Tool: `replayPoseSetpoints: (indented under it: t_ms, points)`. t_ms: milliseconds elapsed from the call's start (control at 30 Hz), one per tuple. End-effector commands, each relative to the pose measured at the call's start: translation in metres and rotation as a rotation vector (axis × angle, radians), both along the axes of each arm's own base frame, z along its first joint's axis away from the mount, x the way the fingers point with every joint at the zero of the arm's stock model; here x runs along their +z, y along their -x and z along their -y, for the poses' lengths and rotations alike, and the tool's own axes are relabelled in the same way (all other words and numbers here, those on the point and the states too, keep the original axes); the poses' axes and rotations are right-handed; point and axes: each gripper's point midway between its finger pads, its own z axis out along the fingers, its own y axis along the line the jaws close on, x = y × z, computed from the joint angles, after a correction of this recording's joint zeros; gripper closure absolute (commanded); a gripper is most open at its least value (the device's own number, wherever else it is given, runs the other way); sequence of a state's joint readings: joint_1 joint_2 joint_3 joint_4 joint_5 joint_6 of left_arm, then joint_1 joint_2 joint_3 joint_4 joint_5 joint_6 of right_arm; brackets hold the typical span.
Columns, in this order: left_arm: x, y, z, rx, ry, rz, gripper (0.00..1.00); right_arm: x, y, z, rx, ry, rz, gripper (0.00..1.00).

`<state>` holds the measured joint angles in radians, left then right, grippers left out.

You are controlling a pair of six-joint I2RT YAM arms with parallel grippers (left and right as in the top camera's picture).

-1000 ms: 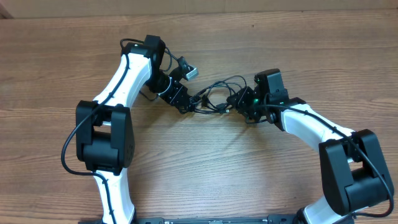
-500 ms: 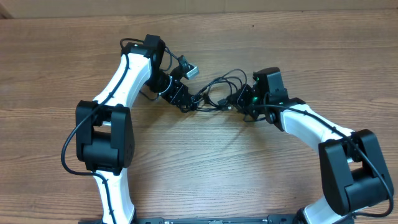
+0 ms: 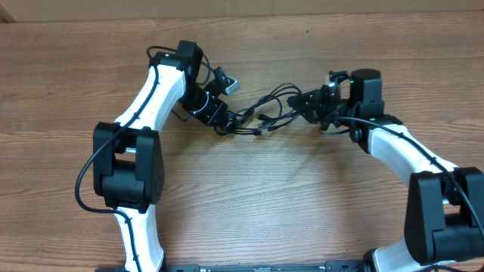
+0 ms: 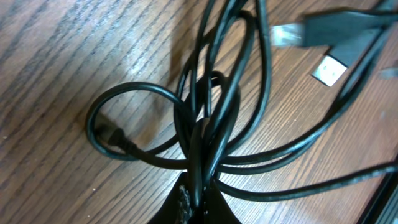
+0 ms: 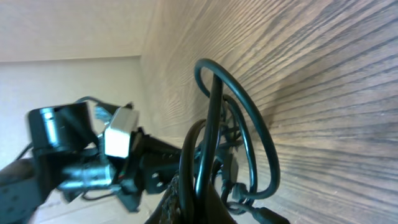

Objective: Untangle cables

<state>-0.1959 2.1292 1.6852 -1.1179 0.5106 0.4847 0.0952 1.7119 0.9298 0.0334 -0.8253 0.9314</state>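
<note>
The cables [image 3: 265, 113] are thin black cords drawn out in a loose tangle between my two grippers at the middle of the table. My left gripper [image 3: 224, 125] is shut on their left end. In the left wrist view its fingertips [image 4: 200, 200] pinch several strands, with a loop [image 4: 124, 124] lying on the wood and USB plug ends [image 4: 329, 67] at the upper right. My right gripper [image 3: 308, 104] is shut on the right end. In the right wrist view the cable loops [image 5: 239, 118] rise from its closed jaws [image 5: 200, 200].
The wooden table [image 3: 249, 204] spreads out on all sides. A pale wall edge [image 3: 227, 7] runs along the far side. The left arm's wrist with its camera [image 5: 118, 140] shows beyond the loops in the right wrist view.
My right gripper closed on the cables and moved up. The left gripper kept its grip and stayed nearly in place.
</note>
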Motion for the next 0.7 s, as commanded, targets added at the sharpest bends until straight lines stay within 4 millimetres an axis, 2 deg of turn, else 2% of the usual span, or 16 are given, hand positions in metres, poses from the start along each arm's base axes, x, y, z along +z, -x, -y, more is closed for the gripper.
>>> replayPoseSetpoints:
  t_ms: [0, 233, 367, 467, 667]
  points:
    - [-0.003, -0.001, -0.011, 0.034, -0.06, 0.0, 0.96, 0.03, -0.002, 0.009, 0.024, -0.067, 0.053, 0.96]
    - [-0.014, -0.011, -0.032, 0.137, -0.196, 0.009, 0.96, 0.035, -0.006, 0.033, -0.005, -0.096, 0.053, 0.96]
    - [-0.016, -0.012, -0.035, 0.152, -0.217, 0.013, 0.96, 0.029, -0.009, 0.051, -0.036, -0.068, 0.061, 0.96]
    - [-0.017, -0.012, -0.035, 0.152, -0.216, 0.014, 0.96, 0.012, -0.006, 0.06, -0.062, -0.002, 0.027, 0.96]
    - [-0.016, -0.012, -0.033, 0.149, -0.201, 0.01, 0.96, -0.04, 0.009, 0.088, -0.15, 0.253, -0.113, 0.96]
